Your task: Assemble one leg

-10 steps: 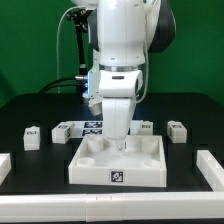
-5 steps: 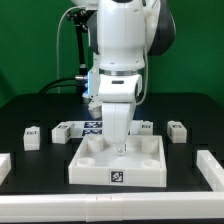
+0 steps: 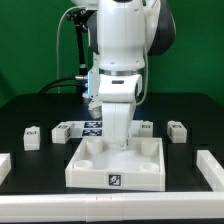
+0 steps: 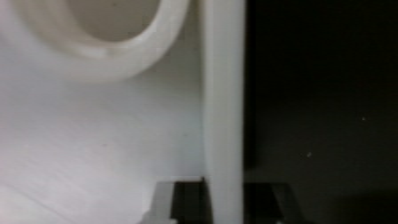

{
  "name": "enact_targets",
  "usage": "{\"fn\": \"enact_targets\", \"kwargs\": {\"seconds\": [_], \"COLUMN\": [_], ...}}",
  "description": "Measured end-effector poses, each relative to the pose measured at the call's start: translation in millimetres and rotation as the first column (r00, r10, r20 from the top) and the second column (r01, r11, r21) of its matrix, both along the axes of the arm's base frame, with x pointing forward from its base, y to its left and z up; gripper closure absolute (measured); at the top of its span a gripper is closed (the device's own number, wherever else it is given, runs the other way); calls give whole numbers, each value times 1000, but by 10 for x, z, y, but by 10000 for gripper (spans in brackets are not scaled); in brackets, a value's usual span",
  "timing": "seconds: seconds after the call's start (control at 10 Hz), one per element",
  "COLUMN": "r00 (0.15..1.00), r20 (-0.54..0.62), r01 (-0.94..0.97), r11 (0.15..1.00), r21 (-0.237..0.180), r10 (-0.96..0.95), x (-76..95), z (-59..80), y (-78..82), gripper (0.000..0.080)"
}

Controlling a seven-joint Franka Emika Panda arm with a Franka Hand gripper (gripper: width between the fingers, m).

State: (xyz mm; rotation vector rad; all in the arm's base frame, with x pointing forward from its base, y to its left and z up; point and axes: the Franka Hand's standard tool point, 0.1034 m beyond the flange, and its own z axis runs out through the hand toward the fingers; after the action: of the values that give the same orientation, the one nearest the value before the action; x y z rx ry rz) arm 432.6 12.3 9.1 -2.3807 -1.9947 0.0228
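Note:
Several small white legs with tags lie on the black table behind the panel: two at the exterior view's left (image 3: 33, 136) (image 3: 63, 130) and two at its right (image 3: 146, 127) (image 3: 177, 131). The large white tray-like panel (image 3: 150, 168) with round corner sockets lies in front. My gripper (image 3: 119, 143) points straight down at the panel's back wall. In the wrist view the wall (image 4: 222, 110) runs between my two dark fingers (image 4: 269, 203), which sit tight against both of its sides. A round socket (image 4: 111, 25) shows beside it. No leg is held.
The marker board (image 3: 92, 126) lies behind the panel, partly hidden by my arm. White bars lie at the table's left edge (image 3: 3, 165) and right edge (image 3: 210, 168). A green wall stands at the back.
Almost nothing. The fingertip seen just inside the panel a second ago now sits closer to the back wall. The panel has shifted slightly toward the camera, and the legs have not moved.

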Motion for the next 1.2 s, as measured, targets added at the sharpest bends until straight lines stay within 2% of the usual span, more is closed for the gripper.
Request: {"fn": "enact_targets", "kwargs": {"seconds": [0.9,1.2], "r00": [1000,996], "r20": [1,25], "r01": [0,-87], "r11": [1000,996], "r21": [0,-2], "r10": [0,87], "x": [4,153], "z": [3,-2], "y": [-1,109], "gripper": [739,739]}}
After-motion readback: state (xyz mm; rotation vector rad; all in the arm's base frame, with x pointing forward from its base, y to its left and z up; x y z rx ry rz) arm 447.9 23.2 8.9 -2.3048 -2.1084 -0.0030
